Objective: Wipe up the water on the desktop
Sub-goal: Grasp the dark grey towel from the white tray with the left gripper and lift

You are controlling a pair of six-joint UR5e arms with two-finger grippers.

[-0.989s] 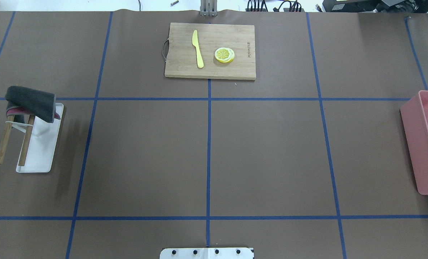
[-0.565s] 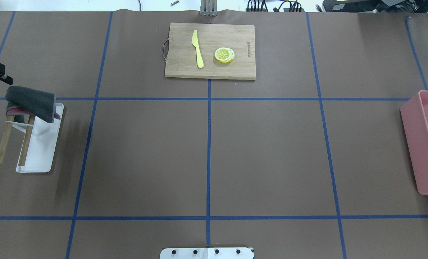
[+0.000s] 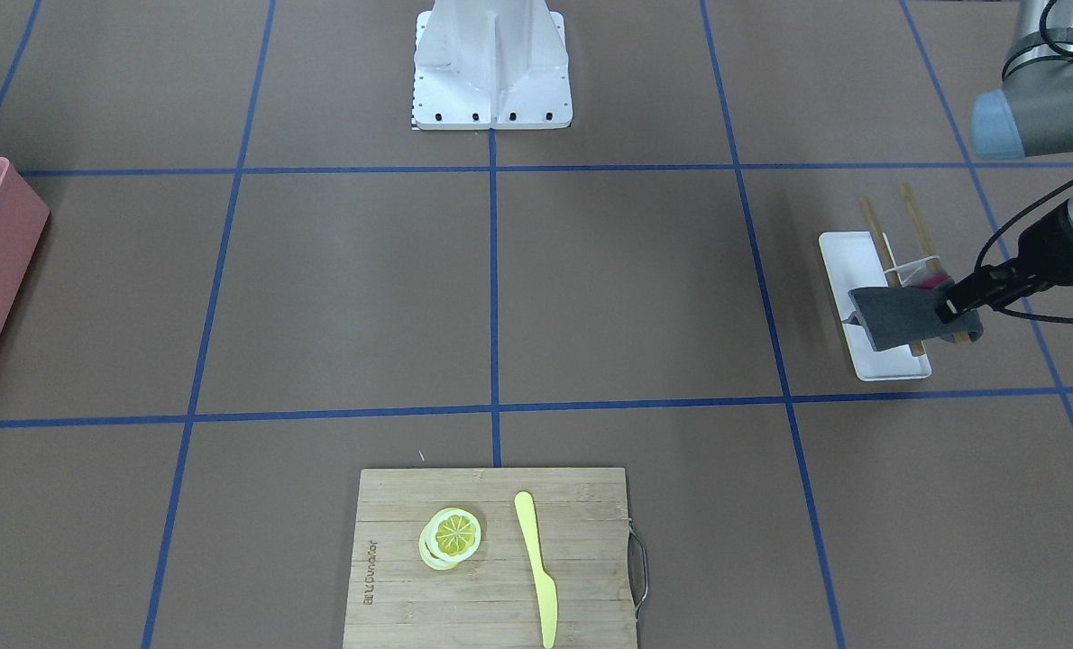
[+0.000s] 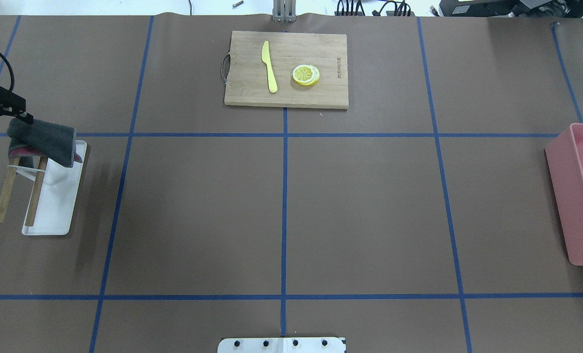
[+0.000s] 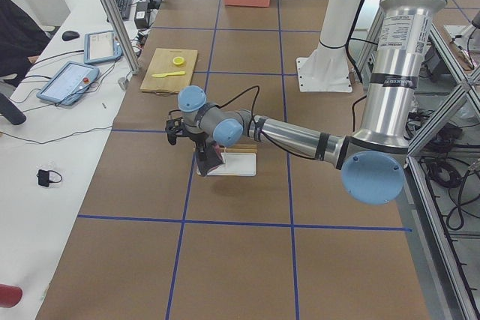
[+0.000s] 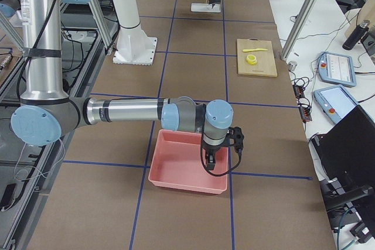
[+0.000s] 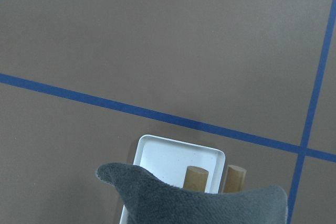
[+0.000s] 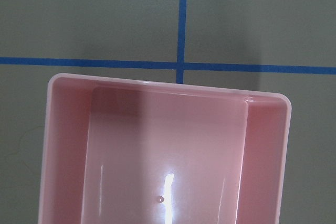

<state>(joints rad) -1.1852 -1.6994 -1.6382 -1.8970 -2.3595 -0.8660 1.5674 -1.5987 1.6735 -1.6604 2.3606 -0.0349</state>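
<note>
- Left pincer [image 3: 953, 308]: tips at the grey cloth's [image 4: 41, 139] edge; it is wide open.
- Right pincer [image 6: 212, 165]: above pink bin [image 6: 181, 183]; opening unreadable to us.
- Worktop [image 4: 370, 206]: we note it beneath both pincers.

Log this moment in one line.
left tool: at grey cloth on rack, grip wide open | right tool: above pink bin, grip unclear | desktop: water unseen
</note>
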